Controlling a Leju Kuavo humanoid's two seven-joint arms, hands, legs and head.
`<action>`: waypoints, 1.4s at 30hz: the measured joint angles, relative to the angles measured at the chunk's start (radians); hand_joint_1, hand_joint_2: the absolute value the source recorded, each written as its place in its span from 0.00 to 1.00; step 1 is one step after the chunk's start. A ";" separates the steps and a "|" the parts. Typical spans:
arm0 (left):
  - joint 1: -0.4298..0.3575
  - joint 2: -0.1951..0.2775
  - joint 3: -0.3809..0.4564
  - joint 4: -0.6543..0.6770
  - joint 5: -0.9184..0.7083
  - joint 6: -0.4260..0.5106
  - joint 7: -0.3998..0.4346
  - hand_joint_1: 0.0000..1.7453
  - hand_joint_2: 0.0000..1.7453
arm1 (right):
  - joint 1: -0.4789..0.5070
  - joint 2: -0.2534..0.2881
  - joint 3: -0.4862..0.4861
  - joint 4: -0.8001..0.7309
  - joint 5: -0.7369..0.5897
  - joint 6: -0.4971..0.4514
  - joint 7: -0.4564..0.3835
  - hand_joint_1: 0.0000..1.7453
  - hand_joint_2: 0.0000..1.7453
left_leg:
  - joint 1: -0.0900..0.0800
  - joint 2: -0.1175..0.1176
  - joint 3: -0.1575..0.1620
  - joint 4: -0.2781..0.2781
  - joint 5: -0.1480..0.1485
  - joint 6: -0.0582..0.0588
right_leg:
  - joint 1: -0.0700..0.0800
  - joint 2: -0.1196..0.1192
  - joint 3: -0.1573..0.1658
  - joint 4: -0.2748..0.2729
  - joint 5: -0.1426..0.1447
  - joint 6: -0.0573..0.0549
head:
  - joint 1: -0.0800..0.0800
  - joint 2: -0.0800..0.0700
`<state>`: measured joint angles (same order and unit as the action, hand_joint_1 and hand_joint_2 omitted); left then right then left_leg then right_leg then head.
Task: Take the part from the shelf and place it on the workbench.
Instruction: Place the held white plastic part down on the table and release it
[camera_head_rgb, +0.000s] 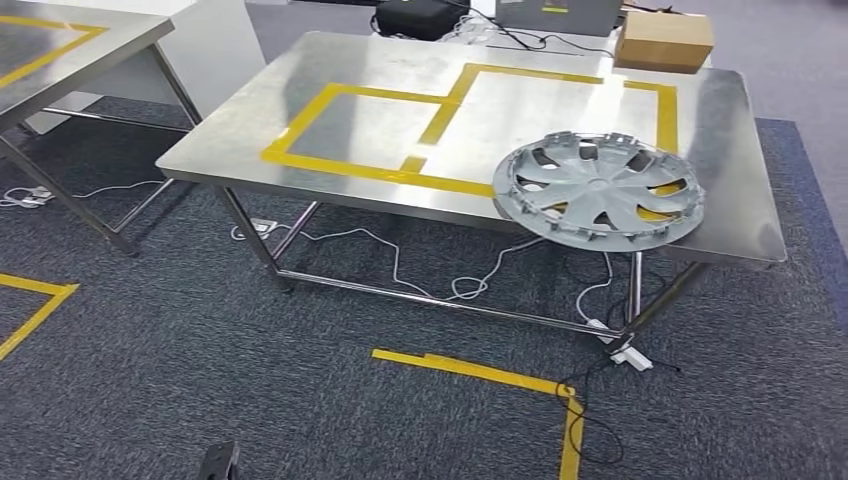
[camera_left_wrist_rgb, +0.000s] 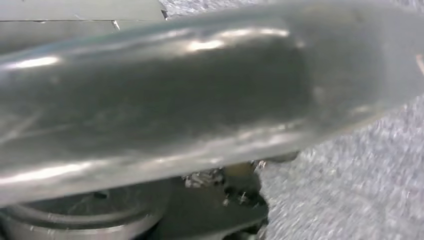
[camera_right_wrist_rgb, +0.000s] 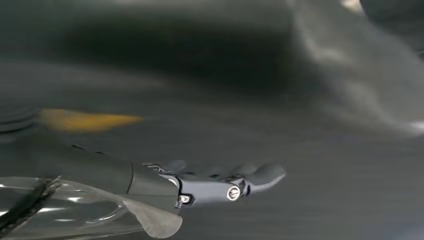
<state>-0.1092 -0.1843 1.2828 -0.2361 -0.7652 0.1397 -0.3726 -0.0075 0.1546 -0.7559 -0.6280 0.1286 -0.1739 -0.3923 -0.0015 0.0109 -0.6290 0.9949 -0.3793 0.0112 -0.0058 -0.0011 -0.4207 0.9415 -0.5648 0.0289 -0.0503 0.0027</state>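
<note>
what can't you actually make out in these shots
- Left hand: left wrist view is blurred, a shiny grey shape fills it.
- Right hand: right wrist view is motion-blurred; fingers look extended, empty.
- Wheel cover: head view, its near rim overhangs the workbench edge; support underneath is hidden.

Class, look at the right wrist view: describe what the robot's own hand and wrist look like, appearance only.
The right hand has dark grey fingers with rounded tips and small silver round fasteners at the side. Behind it sits a darker grey cover, partly wrapped in clear, glossy plastic film, with a dark cable or strap near it. Motion blur hides finer markings.
</note>
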 joint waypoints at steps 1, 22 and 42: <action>0.001 0.001 0.000 0.000 -0.008 -0.001 0.002 0.00 0.00 | -0.003 0.006 -0.017 0.061 0.016 -0.039 0.068 0.00 0.00 | 0.002 -0.001 -0.004 0.002 -0.003 -0.007 | 0.000 -0.001 -0.009 0.002 0.008 -0.009 | 0.001 0.000; 0.007 -0.002 -0.067 0.001 -0.105 -0.009 0.020 0.00 0.00 | -0.027 0.057 0.094 0.383 0.338 0.035 0.375 0.00 0.00 | -0.003 0.002 0.098 -0.038 -0.075 0.039 | 0.002 0.000 -0.249 0.308 -0.064 0.017 | 0.000 0.000; 0.019 -0.010 -0.063 0.001 -0.075 0.006 0.046 0.00 0.00 | -0.026 0.050 0.067 0.397 0.307 -0.007 0.287 0.00 0.00 | 0.002 0.024 0.083 0.081 -0.111 -0.016 | -0.002 -0.047 -0.078 0.021 0.057 -0.028 | -0.010 0.000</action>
<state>-0.0902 -0.1945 1.2198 -0.2347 -0.8407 0.1460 -0.3269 -0.0334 0.2042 -0.6885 -0.2311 0.4354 -0.1811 -0.1050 0.0004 0.0351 -0.5455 1.0762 -0.4905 -0.0049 -0.0075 -0.0486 -0.4986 0.9623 -0.5076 0.0012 -0.0607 0.0027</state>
